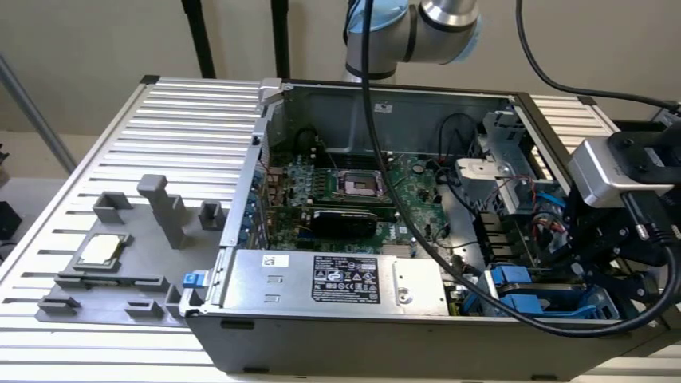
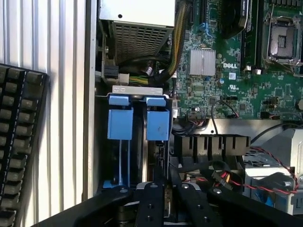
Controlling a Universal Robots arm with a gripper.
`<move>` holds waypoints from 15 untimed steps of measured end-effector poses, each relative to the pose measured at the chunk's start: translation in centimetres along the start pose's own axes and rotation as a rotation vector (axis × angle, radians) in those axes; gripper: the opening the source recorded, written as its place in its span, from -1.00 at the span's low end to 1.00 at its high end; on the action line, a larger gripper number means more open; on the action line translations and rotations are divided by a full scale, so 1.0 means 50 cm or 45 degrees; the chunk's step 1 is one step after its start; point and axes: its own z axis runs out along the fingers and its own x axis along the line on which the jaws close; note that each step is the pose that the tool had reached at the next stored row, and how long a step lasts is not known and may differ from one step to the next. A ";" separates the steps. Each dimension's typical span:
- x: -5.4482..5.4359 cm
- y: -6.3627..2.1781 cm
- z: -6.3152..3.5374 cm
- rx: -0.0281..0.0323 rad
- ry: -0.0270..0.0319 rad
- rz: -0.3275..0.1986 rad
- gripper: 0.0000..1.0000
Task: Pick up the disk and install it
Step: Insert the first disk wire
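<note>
The disk (image 2: 157, 125) stands on edge in the drive bay at the corner of the open computer case (image 1: 426, 343). Its bright blue bracket tab faces the wrist camera, with a thin silver edge running down from it. My gripper (image 2: 166, 180) hovers right over that edge, its black fingers (image 2: 150, 203) drawn close together on either side of it and shut on the disk. In the exterior view the gripper (image 1: 601, 279) hangs over the bay at the right, by the blue tabs of the disk (image 1: 509, 275).
A second blue-bracketed drive (image 2: 120, 124) sits in the slot beside the disk. The silver box with a black label (image 1: 330, 281), the green motherboard (image 1: 340, 187) and loose cables (image 2: 265, 165) crowd the bay. A grey fixture holding a chip (image 1: 101, 251) lies on the slatted table. A keyboard (image 2: 19, 142) lies outside the case.
</note>
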 end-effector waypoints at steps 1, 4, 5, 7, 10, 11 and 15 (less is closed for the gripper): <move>-0.001 0.000 0.000 -0.0006 -0.0002 0.005 -0.67; -0.003 0.000 0.000 -0.0093 -0.0009 0.044 -0.67; -0.003 0.000 0.000 -0.0137 -0.0012 0.052 -0.67; -0.003 0.000 0.001 -0.0238 -0.0013 0.064 -0.67; -0.003 0.000 0.000 -0.0336 0.0035 0.076 -0.67; -0.003 0.000 0.000 -0.0351 0.0088 0.079 -0.67; -0.004 0.000 -0.003 -0.0360 0.0453 0.085 -0.67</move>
